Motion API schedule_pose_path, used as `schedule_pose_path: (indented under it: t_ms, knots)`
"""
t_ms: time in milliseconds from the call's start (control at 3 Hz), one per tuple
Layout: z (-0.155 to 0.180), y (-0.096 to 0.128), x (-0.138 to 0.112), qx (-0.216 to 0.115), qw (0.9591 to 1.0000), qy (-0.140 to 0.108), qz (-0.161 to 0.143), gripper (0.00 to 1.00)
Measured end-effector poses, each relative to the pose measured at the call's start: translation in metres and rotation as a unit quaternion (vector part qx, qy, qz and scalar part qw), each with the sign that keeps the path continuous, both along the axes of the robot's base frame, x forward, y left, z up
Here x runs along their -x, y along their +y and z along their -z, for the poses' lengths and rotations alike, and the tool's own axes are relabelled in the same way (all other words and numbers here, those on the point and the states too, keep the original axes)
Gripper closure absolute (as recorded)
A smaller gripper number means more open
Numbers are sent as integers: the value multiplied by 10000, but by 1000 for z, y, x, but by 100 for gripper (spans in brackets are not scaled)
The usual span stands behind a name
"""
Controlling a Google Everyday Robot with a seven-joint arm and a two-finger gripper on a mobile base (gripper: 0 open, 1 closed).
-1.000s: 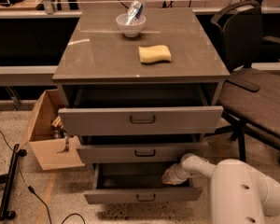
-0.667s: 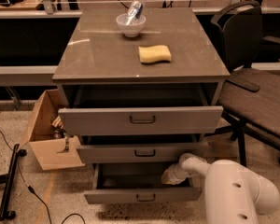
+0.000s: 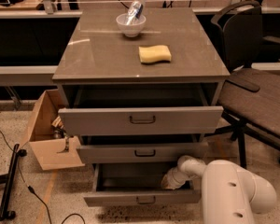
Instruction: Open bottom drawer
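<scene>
The bottom drawer point(image 3: 116, 199) sits lowest in the cabinet, nearest the floor. It stands part way out, its front nearer to me than the fronts of the middle drawer point(image 3: 107, 153) and top drawer point(image 3: 98, 120), which are also ajar. Its long axis runs left to right, and its small dark handle point(image 3: 145, 200) is at the centre of the front.

My gripper point(image 3: 171, 180) is down inside the open top of that drawer, at its right end, just behind the front panel and under the overhang of the middle drawer. The handle lies to the gripper's left and slightly nearer, on the other face of the panel. I cannot tell whether the gripper is spread or closed, as its tip is hidden in the shadow of the drawer.

The arm point(image 3: 233, 190) comes in from the near right. Its thick white link lies low over the floor, then bends at a joint so the wrist points left and down into the drawer.

I judge the pull has to go straight toward me, square to the front. With contact at the right end rather than the centre, the drawer could skew on its runners. Up on the tabletop point(image 3: 102, 55), the bowl point(image 3: 130, 24) and sponge point(image 3: 155, 53) are well apart from any of this.
</scene>
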State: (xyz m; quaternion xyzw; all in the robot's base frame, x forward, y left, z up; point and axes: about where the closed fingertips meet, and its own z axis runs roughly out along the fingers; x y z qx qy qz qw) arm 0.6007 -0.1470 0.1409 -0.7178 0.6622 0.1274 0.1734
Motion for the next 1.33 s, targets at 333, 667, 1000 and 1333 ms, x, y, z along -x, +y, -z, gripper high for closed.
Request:
schedule_pose_path:
  t_ms: [333,667,1000,1333]
  knots:
    - [-1,1,21,38,9998,176,-106,100]
    - [-8,2,52,55,9989,446,-166,100]
    - [-21,-5,95,37,9965,813,-215,100]
    - [-32,-10,131,-3,9935,1118,-194,100]
